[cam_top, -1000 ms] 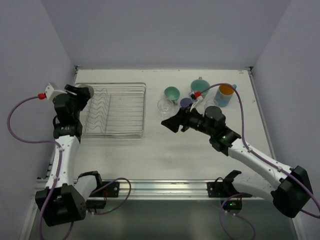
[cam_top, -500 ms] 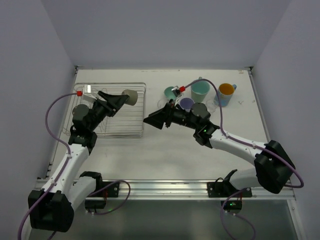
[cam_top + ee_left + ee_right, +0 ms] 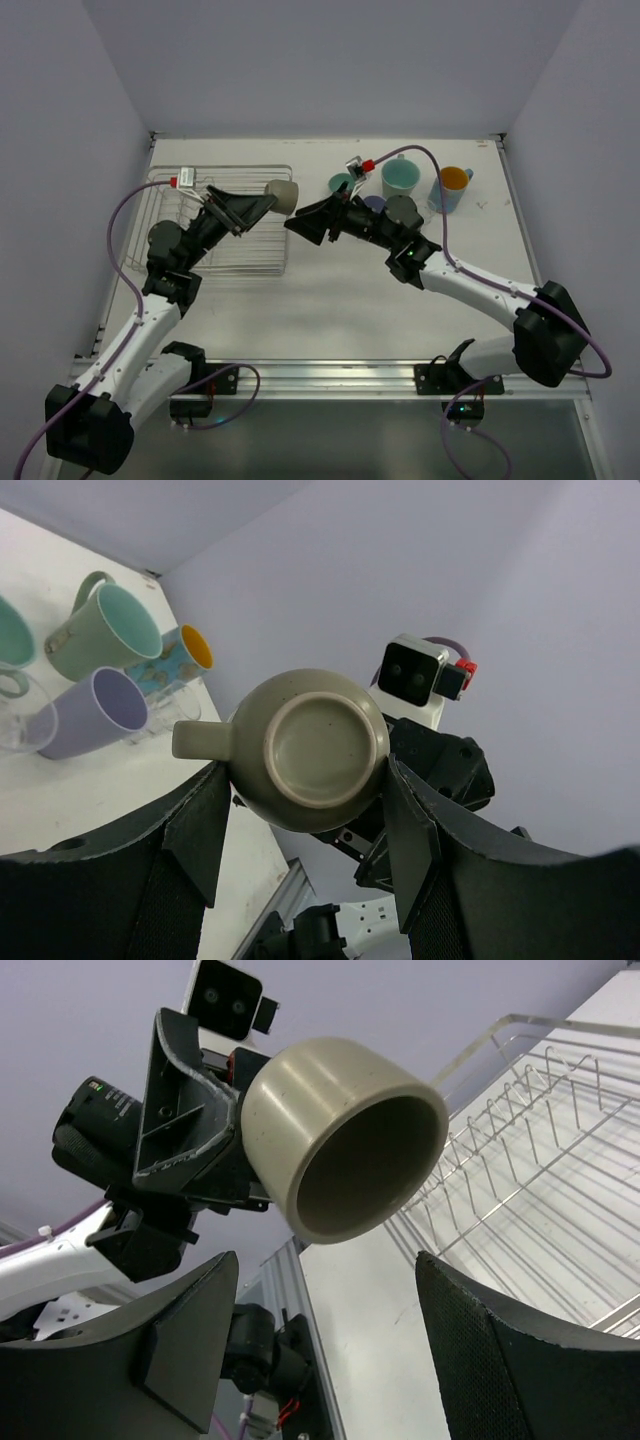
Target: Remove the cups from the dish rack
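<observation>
**Beige cup (image 3: pixel 283 197) held out in the air for a hand-off**
Your left end effector (image 3: pixel 262 205) is clamped on the cup's sides, above the right edge of the dish rack (image 3: pixel 235 255). The mouth is turned toward your right end effector (image 3: pixel 305 222), which waits just beside it, jaws wide and empty. It is probably placed to carry the cup over to the other cups (image 3: pixel 400 180) on the desk (image 3: pixel 330 300).

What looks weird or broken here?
Nothing looks broken or spilled. The only odd sight is the beige cup, held sideways in the air by the left fingers near the dish rack, its mouth facing the open right fingers. The other cups stand upright on the table.
</observation>
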### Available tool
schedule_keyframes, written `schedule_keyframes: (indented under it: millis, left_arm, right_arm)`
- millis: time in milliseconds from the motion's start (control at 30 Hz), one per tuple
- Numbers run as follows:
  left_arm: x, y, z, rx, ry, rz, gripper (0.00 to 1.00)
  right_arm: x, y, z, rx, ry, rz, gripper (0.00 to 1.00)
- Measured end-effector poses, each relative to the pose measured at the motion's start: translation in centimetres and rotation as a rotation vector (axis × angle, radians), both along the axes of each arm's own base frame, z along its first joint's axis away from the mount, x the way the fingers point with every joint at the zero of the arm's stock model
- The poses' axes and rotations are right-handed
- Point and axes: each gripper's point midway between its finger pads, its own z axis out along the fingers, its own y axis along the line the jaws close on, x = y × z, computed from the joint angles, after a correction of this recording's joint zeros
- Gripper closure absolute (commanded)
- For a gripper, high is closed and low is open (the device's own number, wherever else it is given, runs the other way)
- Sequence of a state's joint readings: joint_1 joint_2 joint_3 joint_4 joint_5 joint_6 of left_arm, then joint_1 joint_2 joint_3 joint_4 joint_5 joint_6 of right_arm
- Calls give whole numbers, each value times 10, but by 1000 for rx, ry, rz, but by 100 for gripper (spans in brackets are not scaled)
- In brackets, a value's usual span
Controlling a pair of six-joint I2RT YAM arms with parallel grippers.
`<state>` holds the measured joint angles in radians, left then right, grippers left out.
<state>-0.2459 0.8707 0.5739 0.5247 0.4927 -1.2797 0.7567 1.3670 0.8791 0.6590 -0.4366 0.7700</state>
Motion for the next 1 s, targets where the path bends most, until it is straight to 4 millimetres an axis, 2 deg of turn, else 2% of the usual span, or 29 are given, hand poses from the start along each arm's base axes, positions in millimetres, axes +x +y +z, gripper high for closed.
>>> schedule_keyframes:
  millis: [200,467,567,600,667,700,733,800,900,933,1000]
  left_arm:
    - [-8,-9,6,-20,-11,-40,96]
    - [-13,-20,7,-30,-16,-83,96]
    - [-14,-26,2,-32,2,-104,95]
    - [-15,-28,-1,-33,9,-111,95]
    - [-17,-32,0,-43,11,-128,91]
    - [-18,-33,2,-47,3,-132,89]
    - [-18,-34,4,-57,2,-133,87]
    - [-19,-34,3,-54,2,-133,78]
    - [-21,-35,4,-53,-9,-140,45]
    - [-21,-35,5,-49,-19,-140,27]
    - [-22,-36,3,-34,-29,-145,15]
  right_arm:
    - [2,-5,17,6,-71,-27,29]
    - [-3,-7,30,15,-128,-21,39]
    - [-6,-7,34,30,-143,-3,49]
    - [-8,-7,37,38,-148,7,63]
    - [-8,-7,38,44,-144,10,76]
    - [-7,-8,38,48,-135,11,86]
    - [-8,-8,39,52,-135,13,91]
    - [-9,-9,46,74,-151,6,99]
    - [-5,-16,49,85,-154,-31,100]
    - [-6,-19,49,88,-156,-35,100]
    - [-8,-25,48,89,-153,-51,100]
